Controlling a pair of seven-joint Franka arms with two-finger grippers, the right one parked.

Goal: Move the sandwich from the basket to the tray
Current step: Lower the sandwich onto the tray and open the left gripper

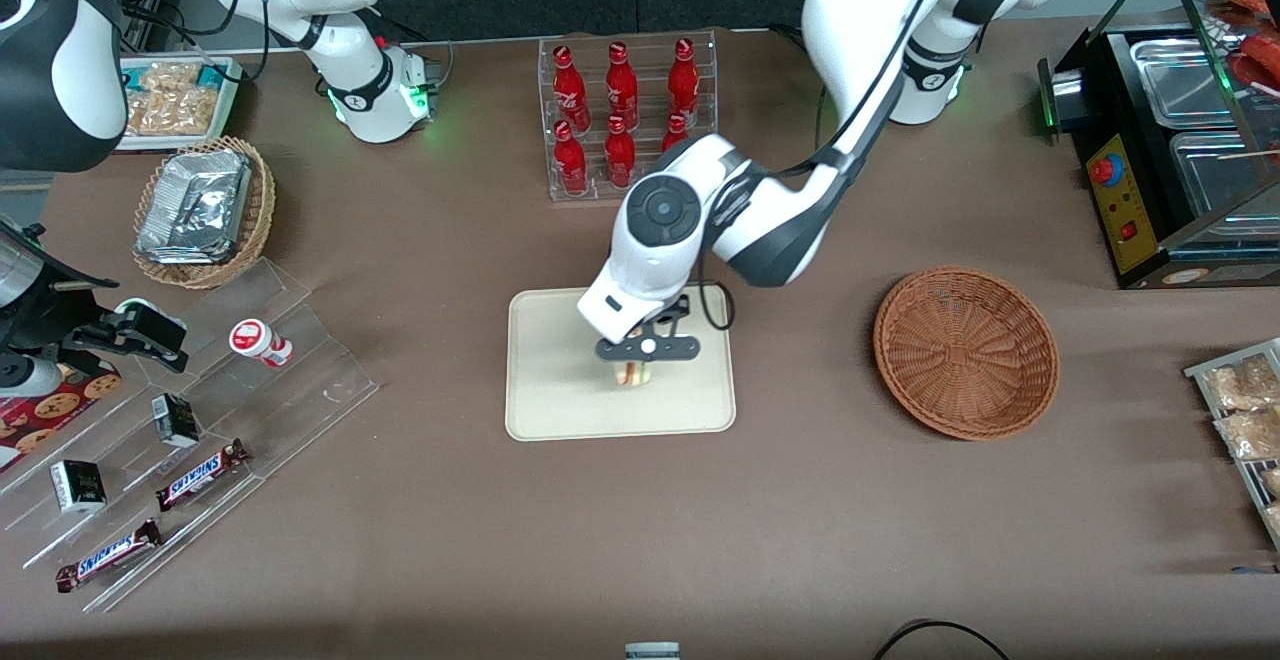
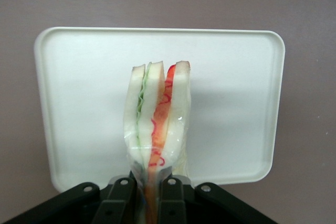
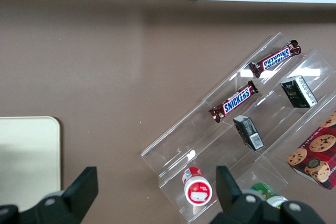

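Observation:
My left gripper (image 1: 634, 372) is over the middle of the cream tray (image 1: 545, 400), shut on the sandwich (image 1: 632, 374). In the left wrist view the sandwich (image 2: 157, 124) is a wrapped white wedge with green and red-orange layers, pinched by its lower end in my gripper (image 2: 149, 198), hanging over the tray (image 2: 79, 103). I cannot tell whether it touches the tray. The reddish-brown wicker basket (image 1: 966, 351) sits empty toward the working arm's end of the table.
A clear rack of red bottles (image 1: 625, 115) stands farther from the front camera than the tray. A clear stepped display (image 1: 180, 440) with Snickers bars lies toward the parked arm's end. A tan basket with foil trays (image 1: 205, 210) and a black warmer (image 1: 1170, 140) flank the table.

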